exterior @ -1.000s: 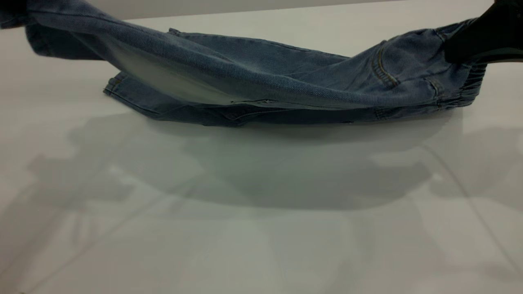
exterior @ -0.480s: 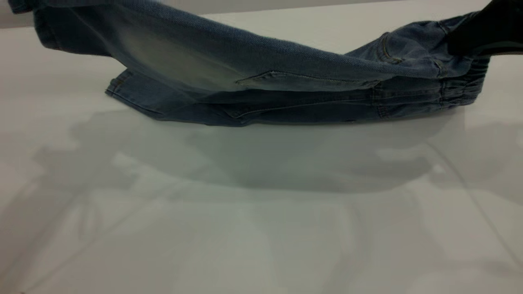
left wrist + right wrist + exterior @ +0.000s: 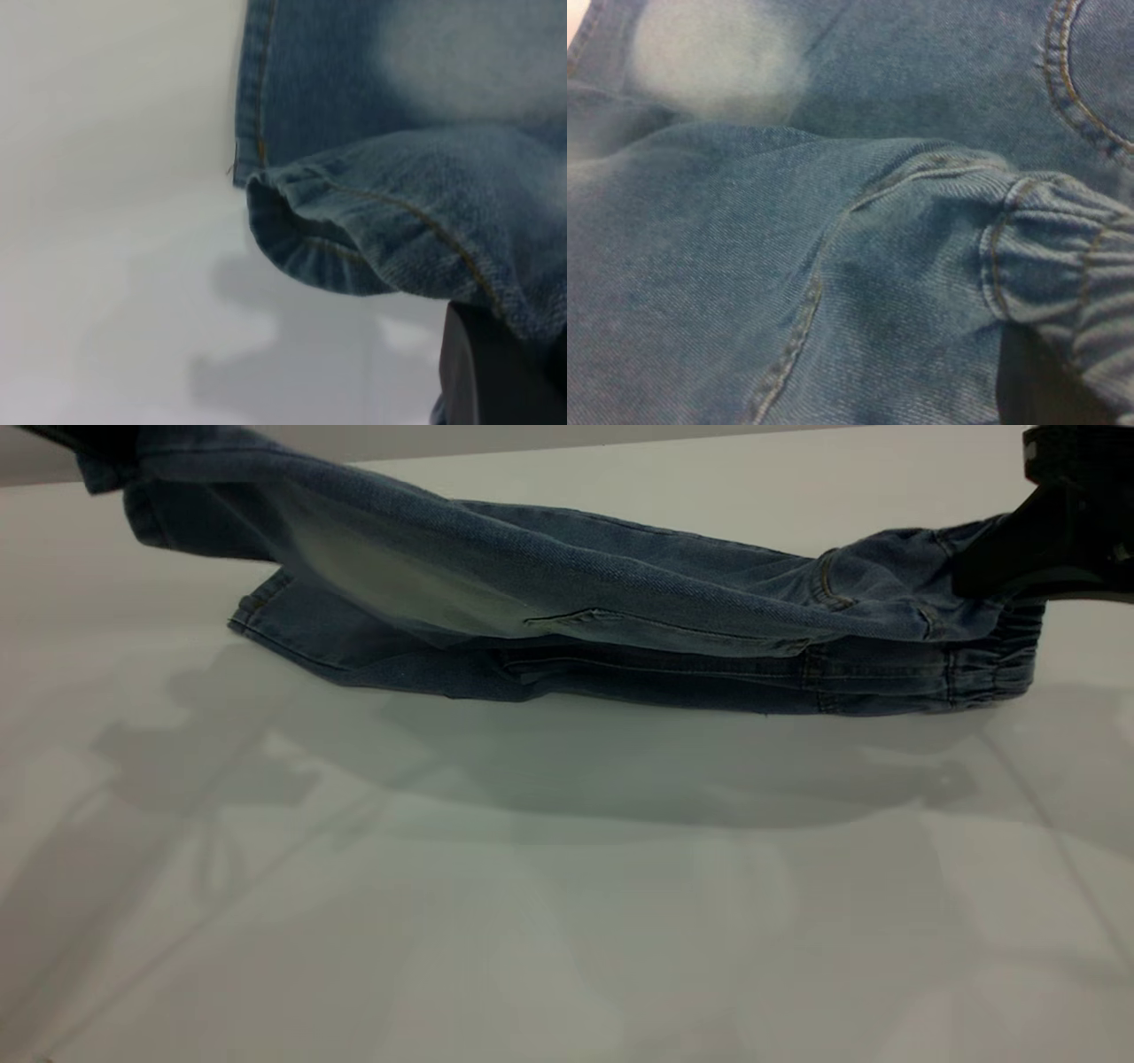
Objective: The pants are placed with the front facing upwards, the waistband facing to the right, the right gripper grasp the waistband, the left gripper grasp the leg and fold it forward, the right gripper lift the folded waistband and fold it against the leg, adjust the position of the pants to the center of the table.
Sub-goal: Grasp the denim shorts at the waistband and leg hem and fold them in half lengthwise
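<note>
Since half a second ago, I see the lifted upper layer of the pants (image 3: 567, 593) has sunk lower toward the layer below. Their long axis runs left to right across the table (image 3: 532, 921), waistband (image 3: 1010, 660) at the right. My right gripper (image 3: 1019, 562) clamps the waistband; my left gripper (image 3: 496, 372) pinches the leg hem (image 3: 354, 221), raised at far left. Wide bare tabletop lies in front. Blue denim, pale faded patch, tan stitching.

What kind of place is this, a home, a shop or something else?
Probably a robot test bench: a large bare white table, one pair of denim pants, and the black right gripper holding them.
</note>
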Controlling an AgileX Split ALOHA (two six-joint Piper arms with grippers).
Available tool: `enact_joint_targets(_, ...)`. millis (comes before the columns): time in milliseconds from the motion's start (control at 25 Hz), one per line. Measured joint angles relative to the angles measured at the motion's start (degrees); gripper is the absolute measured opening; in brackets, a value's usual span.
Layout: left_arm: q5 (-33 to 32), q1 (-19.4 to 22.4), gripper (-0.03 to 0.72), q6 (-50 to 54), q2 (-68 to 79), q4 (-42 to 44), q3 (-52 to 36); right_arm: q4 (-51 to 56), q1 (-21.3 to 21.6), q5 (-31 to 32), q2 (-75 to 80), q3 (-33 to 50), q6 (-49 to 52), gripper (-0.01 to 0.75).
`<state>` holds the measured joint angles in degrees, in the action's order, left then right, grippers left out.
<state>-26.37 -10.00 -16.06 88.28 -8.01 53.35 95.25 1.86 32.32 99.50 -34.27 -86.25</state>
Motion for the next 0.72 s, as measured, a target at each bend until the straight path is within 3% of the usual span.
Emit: enact_joint_targets(720, 4.51, 0.0, 0.04, 0.0, 9.24, 0.06, 5.63, 0.75, 0.0, -2.09, 5.62, -5.95, -2.08, 0.039)
